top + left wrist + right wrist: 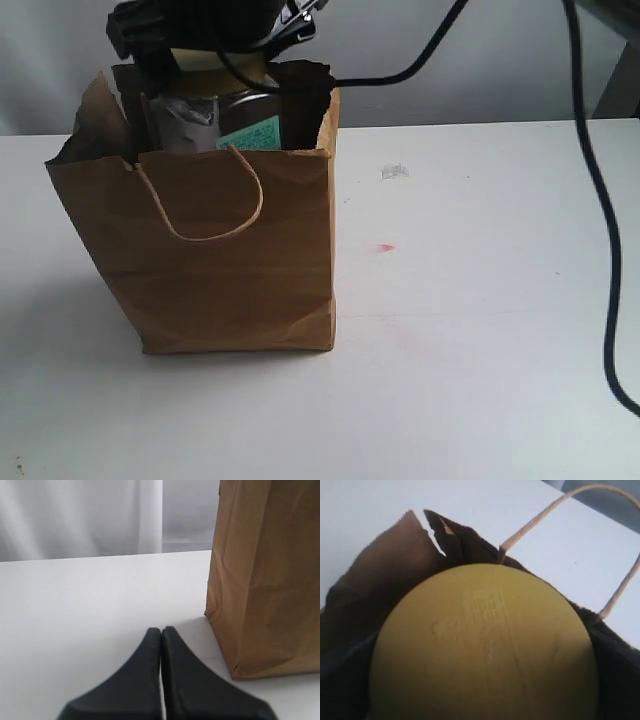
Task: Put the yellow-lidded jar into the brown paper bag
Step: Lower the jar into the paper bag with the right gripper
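The brown paper bag (225,260) stands upright on the white table, left of centre, one cord handle (215,205) hanging over its near side. The yellow-lidded jar (250,132) hangs in the bag's torn mouth, its teal label showing above the near rim. My right gripper (212,50) comes down from above and holds the jar at the lid. The right wrist view is almost filled by the yellow lid (485,645), with the bag's ragged rim (395,565) around it. My left gripper (161,631) is shut and empty, low over the table beside the bag (265,580).
A thick black cable (598,220) hangs down across the right side of the exterior view. A small red mark (385,247) lies on the table (480,330) right of the bag. Pale curtains (80,515) hang behind the table's far edge.
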You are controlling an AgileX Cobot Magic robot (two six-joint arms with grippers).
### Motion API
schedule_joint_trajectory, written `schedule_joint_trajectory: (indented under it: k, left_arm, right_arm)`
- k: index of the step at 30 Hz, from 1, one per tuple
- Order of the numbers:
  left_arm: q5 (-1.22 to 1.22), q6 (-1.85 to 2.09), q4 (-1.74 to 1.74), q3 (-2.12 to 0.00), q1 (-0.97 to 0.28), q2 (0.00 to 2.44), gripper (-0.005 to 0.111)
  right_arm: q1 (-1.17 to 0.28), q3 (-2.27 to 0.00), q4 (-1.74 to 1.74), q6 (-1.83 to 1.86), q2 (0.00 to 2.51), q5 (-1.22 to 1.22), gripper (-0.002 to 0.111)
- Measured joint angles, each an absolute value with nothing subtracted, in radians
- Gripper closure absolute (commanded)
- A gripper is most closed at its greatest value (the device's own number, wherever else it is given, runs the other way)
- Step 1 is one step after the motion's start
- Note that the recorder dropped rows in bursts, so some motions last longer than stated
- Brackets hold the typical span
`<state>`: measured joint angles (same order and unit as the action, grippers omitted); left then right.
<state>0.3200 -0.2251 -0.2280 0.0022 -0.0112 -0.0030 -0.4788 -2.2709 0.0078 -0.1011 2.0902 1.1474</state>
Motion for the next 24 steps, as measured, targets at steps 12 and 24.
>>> schedule_joint_trajectory:
  k: [12, 24]
  left_arm:
    - [0.32, -0.225, -0.228, 0.002, -0.011, -0.003, 0.106]
    - [0.32, -0.225, -0.228, 0.002, -0.011, -0.003, 0.106]
  right_arm:
    - [-0.479, -2.271, 0.0, -0.16, 2.196, 1.176, 0.108]
    - [-0.479, -2.271, 0.0, -0.164, 2.326, 1.211, 0.108]
